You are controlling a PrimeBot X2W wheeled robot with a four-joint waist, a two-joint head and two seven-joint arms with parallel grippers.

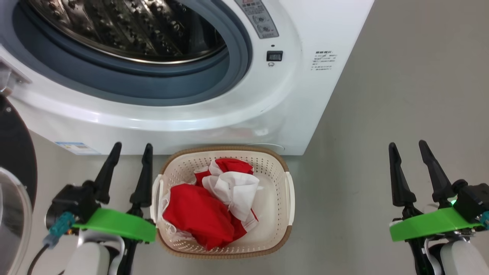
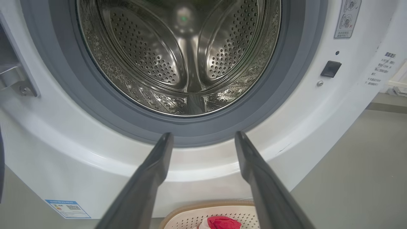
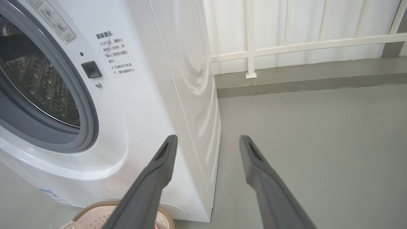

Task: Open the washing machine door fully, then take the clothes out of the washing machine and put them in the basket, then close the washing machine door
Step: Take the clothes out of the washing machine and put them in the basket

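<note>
The white washing machine (image 1: 313, 30) stands with its steel drum (image 2: 178, 54) bare of laundry. Its door (image 1: 15, 160) hangs swung open at the far left, black rim and glass bowl partly in view. On the floor in front sits the cream basket (image 1: 279, 229), and the red and white clothes (image 1: 210, 206) lie inside it. My left gripper (image 1: 131, 147) is open just left of the basket, nothing between its fingers. My right gripper (image 1: 407, 145) is open over bare floor, well to the basket's right. The basket's rim (image 2: 190, 206) peeks below the left fingers.
Grey floor (image 1: 401, 95) stretches to the right of the machine. A white railing and panelled wall (image 3: 302, 41) stand behind it. The open door takes up the space to the left of my left arm.
</note>
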